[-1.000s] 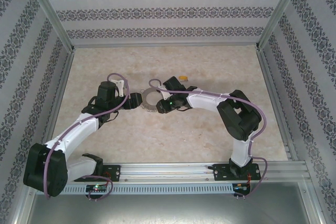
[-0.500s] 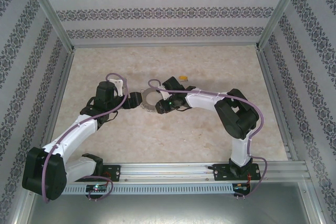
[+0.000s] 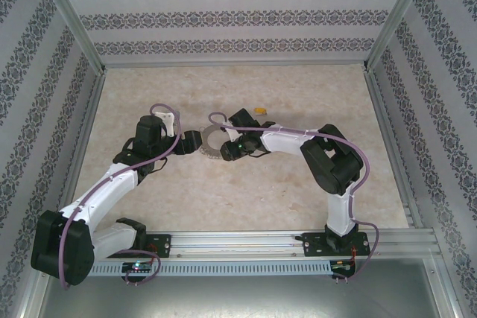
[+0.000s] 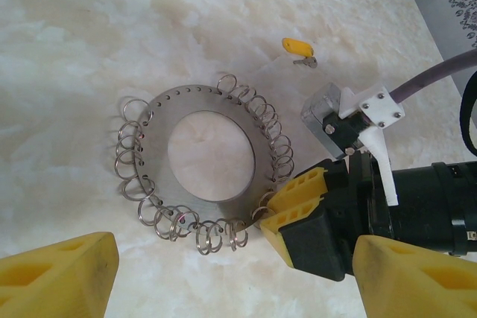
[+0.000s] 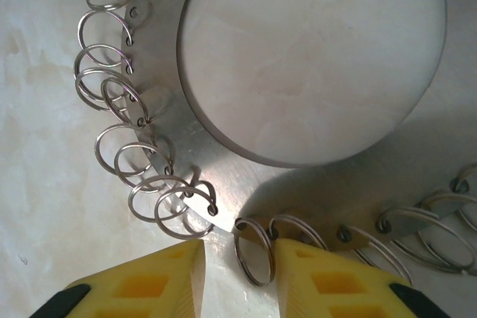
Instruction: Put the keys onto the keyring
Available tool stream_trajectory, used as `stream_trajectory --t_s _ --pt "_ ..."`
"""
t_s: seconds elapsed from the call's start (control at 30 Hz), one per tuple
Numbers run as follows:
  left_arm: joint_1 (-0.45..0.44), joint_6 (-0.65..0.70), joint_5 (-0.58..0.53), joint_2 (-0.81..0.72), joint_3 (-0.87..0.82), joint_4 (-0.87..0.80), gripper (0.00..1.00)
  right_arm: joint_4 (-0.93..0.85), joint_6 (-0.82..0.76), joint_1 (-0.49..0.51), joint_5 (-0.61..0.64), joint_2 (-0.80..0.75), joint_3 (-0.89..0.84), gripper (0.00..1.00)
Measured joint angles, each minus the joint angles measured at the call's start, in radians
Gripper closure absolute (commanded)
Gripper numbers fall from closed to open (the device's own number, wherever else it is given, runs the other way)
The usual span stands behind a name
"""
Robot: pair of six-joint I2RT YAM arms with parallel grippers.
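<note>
The unheld keyring [image 5: 238, 184] could be dragged if its loop [image 5: 252, 249] is missed by the spread right claw [image 5: 238, 260]; left claw [image 4: 235, 249] likewise spread.

The keyring [image 3: 214, 141] [image 4: 154, 147] [image 5: 158, 50] is laid flat on the table [image 3: 298, 87], near its middle. The key [image 3: 259, 110] [image 4: 298, 48] is located on the table behind and to the right of the keyring, apart from it. The left gripper [image 3: 195, 141] [image 4: 232, 288] is positioned just beside the keyring's left edge. The right gripper [image 3: 227, 151] [image 4: 273, 211] [image 5: 238, 266] is positioned at the keyring's near-right edge. One wire loop [image 5: 252, 252] of the rim is located between its fingers; contact with them cannot be confirmed.
</note>
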Motion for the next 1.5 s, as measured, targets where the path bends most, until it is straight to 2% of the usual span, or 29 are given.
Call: stream_trajectory --t_s 0.37,0.9,1.23,1.5 --pt "0.000 0.003 0.000 0.000 0.000 0.000 0.18 0.006 0.002 -0.003 -0.004 0.002 0.001 0.77" --pt "0.000 0.026 -0.012 0.000 0.000 -0.001 0.18 0.005 -0.002 -0.002 -0.003 0.002 0.001 0.80" --pt "0.000 0.029 -0.016 -0.003 0.000 -0.001 0.18 0.004 -0.009 -0.002 -0.003 0.002 0.001 0.79" --pt "0.000 0.030 -0.019 -0.006 0.000 -0.001 0.18 -0.003 -0.016 -0.001 -0.003 0.002 0.001 0.85"
